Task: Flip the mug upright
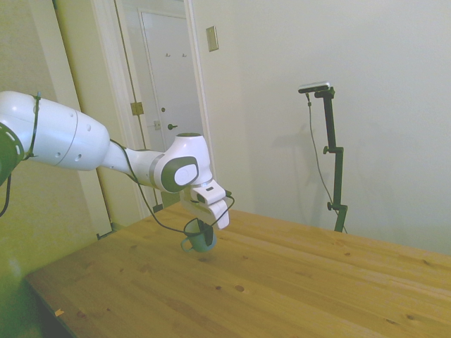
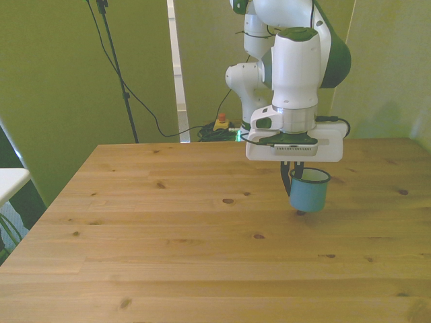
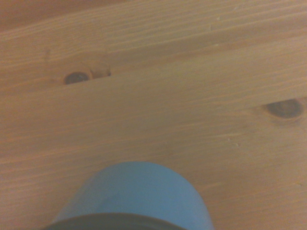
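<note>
Wooden table [image 2: 168,256], made of long pale planks with scattered dark knots, filling the lower part of the side and front views and the whole background of the wrist view. White robot arm [image 1: 77,144], reaching in from the left of the side view and bending down at a rounded wrist joint; in the front view its upright white forearm stands above a flat white wrist plate toward the front view's right. Gripper [image 2: 294,176], pointing straight down below that plate, its dark fingers closed onto the rim of the mug [image 2: 309,190] at the side toward the front view's left, one finger appearing to sit inside the mouth and one outside, though the exact pinch is partly hidden by the rim. The mug, blue-teal with a thin dark rim, hanging from the fingers with its mouth facing up and its body tilted slightly, the base leaning toward the front view's left. A small dark knot in the planks just beneath the base; the base appears slightly clear of the table, although contact cannot be ruled out. In the side view the mug [image 1: 199,241] shows a small loop handle on its left side. In the wrist view the mug [image 3: 136,194] appears as a blurred blue curved wall over the wood grain, with two dark knots [image 3: 76,77] in the planks beyond it
</note>
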### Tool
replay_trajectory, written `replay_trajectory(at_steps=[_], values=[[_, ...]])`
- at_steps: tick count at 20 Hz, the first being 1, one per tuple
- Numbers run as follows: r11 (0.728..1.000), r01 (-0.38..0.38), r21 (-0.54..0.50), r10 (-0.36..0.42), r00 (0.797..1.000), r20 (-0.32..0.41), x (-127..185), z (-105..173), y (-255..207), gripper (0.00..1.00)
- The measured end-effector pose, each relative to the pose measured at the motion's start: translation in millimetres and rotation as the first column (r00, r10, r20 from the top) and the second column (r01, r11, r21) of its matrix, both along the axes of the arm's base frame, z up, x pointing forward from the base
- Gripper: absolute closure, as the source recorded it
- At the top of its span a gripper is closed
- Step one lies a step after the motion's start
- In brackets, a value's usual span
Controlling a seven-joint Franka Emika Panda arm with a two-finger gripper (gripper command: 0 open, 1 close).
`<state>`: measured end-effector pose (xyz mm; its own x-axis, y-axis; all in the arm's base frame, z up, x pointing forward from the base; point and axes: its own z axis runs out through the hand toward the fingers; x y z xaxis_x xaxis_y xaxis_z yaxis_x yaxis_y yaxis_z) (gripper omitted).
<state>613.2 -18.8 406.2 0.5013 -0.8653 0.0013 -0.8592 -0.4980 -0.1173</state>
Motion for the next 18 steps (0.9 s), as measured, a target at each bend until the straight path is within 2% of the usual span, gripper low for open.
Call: replay_trajectory(at_steps=[11, 12, 18], values=[[1.0, -0.006, 0.023, 0.007, 0.998, -0.056, -1.0, -29.0, -2.1, 1.0], [1.0, -0.009, 0.023, 0.01, 0.998, -0.059, -1.7, -30.5, -2.1, 0.0], [0.999, -0.019, 0.028, 0.021, 0.998, -0.065, -3.6, -34.0, -1.8, 0.0]])
